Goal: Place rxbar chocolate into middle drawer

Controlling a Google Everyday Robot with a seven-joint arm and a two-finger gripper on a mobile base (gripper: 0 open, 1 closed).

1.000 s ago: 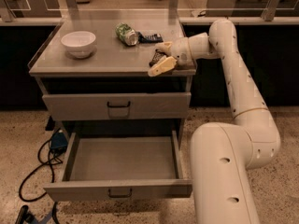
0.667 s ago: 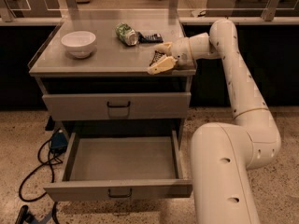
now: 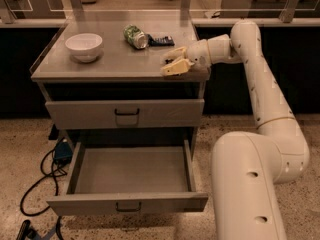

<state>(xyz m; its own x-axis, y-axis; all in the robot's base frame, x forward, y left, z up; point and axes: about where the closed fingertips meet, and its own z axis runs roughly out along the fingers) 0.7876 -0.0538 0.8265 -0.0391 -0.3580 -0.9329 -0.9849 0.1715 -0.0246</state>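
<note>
Room: speckled floor, dark counters and glass partitions behind, black cable lying left of the cabinet.
Tabletop: grey, carries three loose things plus the pincer.
Pincer: low over the right front corner of the tabletop, reaching in from the right. It is closing and nearly shut.
Rxbar chocolate: not clearly visible. My guess is that it lies at or under the pincer, since the pincer sits down at that corner. No dark brown bar shows elsewhere.
Middle drawer: pulled fully out, inside bare, so ready to receive the bar; its opening sits below and left of the pincer.
Upper drawer: pushed in, so it does not block the drop.
Bowl: white, upright, on the left, well apart from the pincer.
Can: green, on its side, back centre.
Blue wrapper: flat, touching or just beside the can; not the target.
Arm: white, bends up from the base at lower right.
Counts: bowl 1, can 1, blue wrapper 1, drawers 2 (1 open, 1 shut), arm 1, pincer 1.
</note>
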